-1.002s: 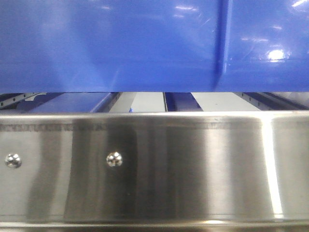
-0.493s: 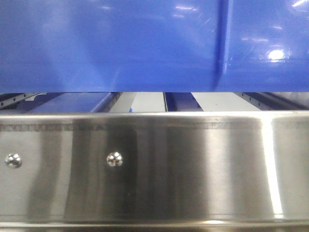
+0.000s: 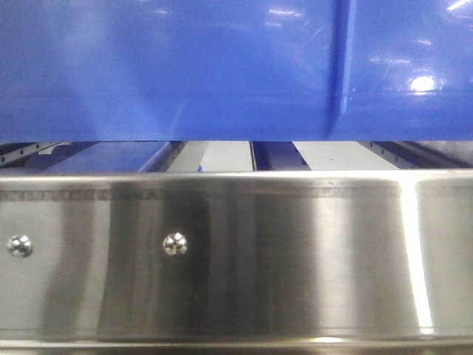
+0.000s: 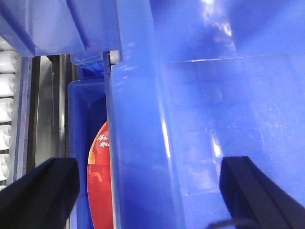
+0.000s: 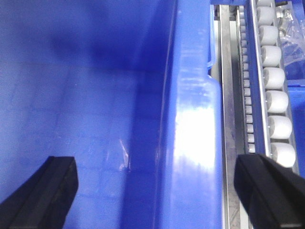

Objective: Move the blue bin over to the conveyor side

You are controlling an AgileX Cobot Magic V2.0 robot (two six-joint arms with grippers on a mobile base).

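The blue bin (image 3: 185, 66) fills the top of the front view, its glossy wall hanging just above a steel rail. My left gripper (image 4: 147, 191) is open and straddles the bin's left rim (image 4: 138, 143), one finger outside and one inside, neither touching it. My right gripper (image 5: 157, 191) is open too, astride the right rim (image 5: 190, 143), with its fingers (image 5: 43, 191) well apart from the wall. The inside of the bin shows bare in both wrist views. The conveyor is in view in both wrist views.
A shiny stainless-steel rail (image 3: 295, 251) with round screws runs across the front. White rollers (image 5: 276, 90) in a metal track lie right of the bin. Left of it, lower down, another blue crate (image 4: 78, 157) holds a red package (image 4: 100, 181); more rollers (image 4: 6, 95) line that side.
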